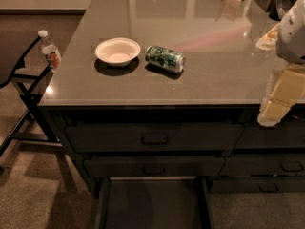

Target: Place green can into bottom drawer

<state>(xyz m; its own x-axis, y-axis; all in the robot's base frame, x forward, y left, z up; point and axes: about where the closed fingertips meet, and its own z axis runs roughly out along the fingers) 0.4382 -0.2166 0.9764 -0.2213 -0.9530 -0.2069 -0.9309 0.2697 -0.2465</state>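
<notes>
Item one: green can (pixel 164 58). Lies on its side on the grey surface (pixel 200 32), in the front left part, with one silver end turned right and toward the front edge. Sits just right of a white bowl (pixel 117 51), close to it but apart. Casts a short shadow on the near side.

Item two: bottom drawer (pixel 152 206). Stands pulled out at floor level beneath the front of the surface, showing a flat dark floor between thin side walls. Lies well below the can and almost directly under it.

Item three: gripper (pixel 279 99). Hangs at the right edge of view, near the front right corner of the surface, cream in colour and angled down to the left. Well apart from the can and from the open drawer. Partly cut off by the edge of view. State of the jaws: open.

Also noted: two shut drawer fronts above the open one, upper (pixel 155 138) and lower (pixel 154 168), each with a small handle. A water bottle (pixel 49 51) with a white cap, upright at the left edge of the surface; whether on it or just beside it, cannot tell. A dark frame (pixel 21 80) left of that.
</notes>
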